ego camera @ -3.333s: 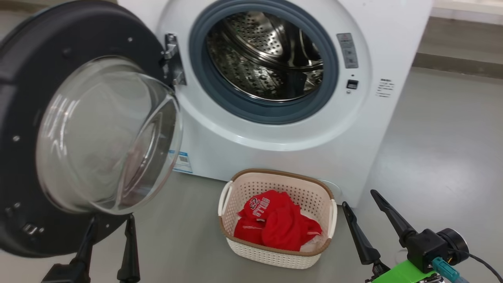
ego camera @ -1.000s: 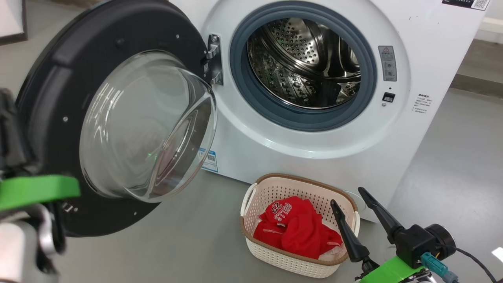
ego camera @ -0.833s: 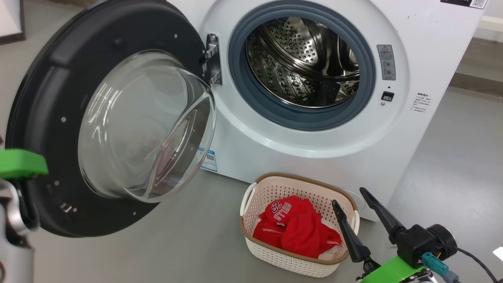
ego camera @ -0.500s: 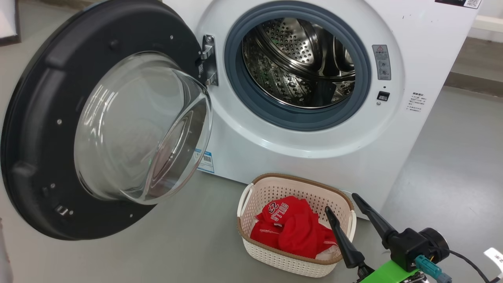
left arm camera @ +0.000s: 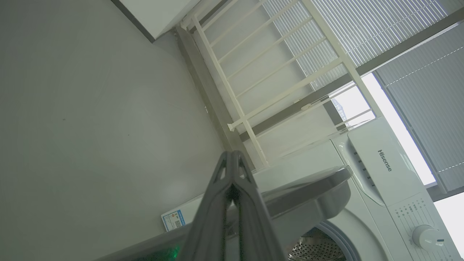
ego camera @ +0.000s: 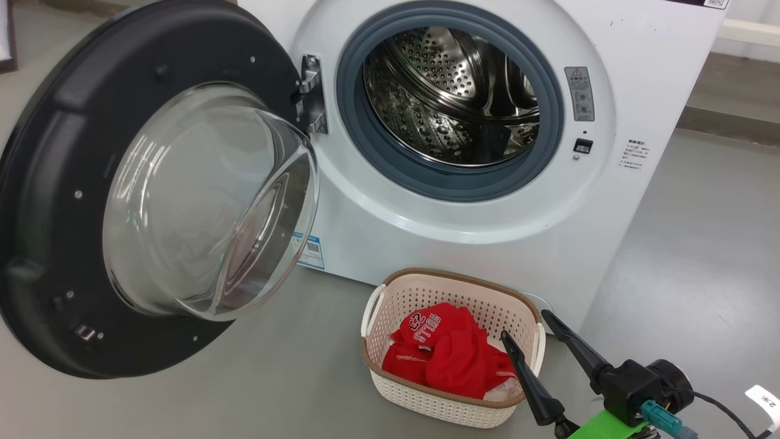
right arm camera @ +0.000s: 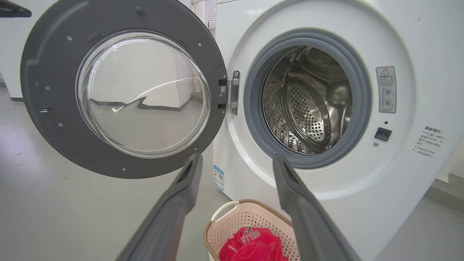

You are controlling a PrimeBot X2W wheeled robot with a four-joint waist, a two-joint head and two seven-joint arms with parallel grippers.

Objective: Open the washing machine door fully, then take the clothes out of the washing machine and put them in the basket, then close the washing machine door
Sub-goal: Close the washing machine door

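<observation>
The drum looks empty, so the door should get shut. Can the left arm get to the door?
Probably yes. In the left wrist view its shut jaws point past the door edge, close by, with nothing between them. I can't tell if they touch it.

washing machine door [ego camera: 55, 201] swung left of washing machine [ego camera: 640, 79], basket [ego camera: 451, 407] before it, clothes [ego camera: 442, 353] inside
</observation>
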